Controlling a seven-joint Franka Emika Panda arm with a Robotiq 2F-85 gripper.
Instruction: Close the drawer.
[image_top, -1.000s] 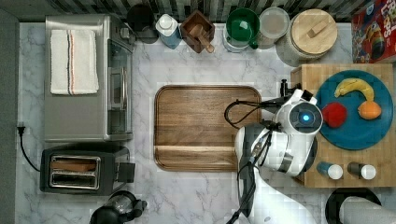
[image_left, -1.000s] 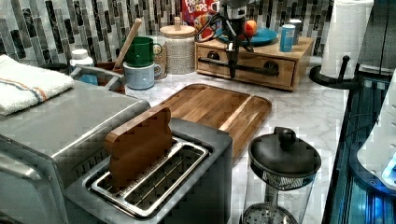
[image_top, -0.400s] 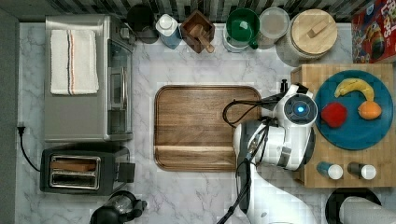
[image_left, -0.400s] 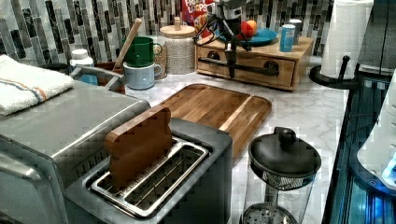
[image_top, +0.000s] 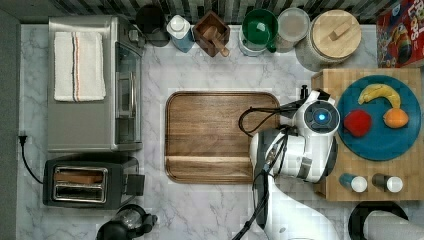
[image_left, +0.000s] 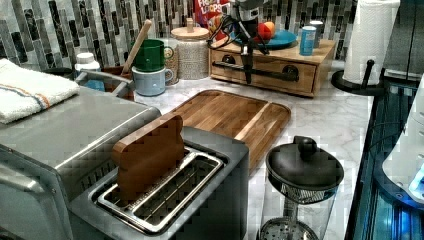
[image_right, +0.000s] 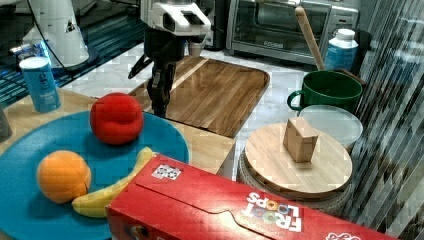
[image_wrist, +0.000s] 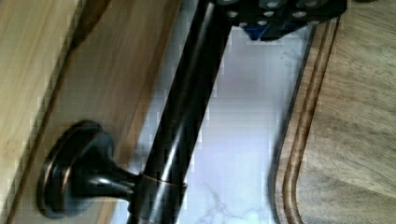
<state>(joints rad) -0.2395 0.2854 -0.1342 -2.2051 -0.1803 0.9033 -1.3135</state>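
- Marble table (image_top: 210, 210) is what you see beneath everything, white with grey veins.
- You have a dark wooden tray (image_top: 215, 135) in the middle of it, and a toaster oven (image_top: 90, 85) with a folded towel (image_top: 79, 66) on top at the top view's left.
- Your light wooden box (image_left: 270, 67) stands at the top view's right edge and carries a blue plate (image_top: 382, 142) with a red fruit, an orange and a banana.
- You can see the drawer (image_left: 260, 75) in the box's front face, looking flush with the box in the left view; its dark bar handle (image_wrist: 187, 107) runs along that front.
- Your pincer (image_left: 247, 75) hangs in front of the drawer at the handle; one dimpled fingertip pad (image_wrist: 280, 11) lies against the bar, and you cannot tell whether it is open or clamped.
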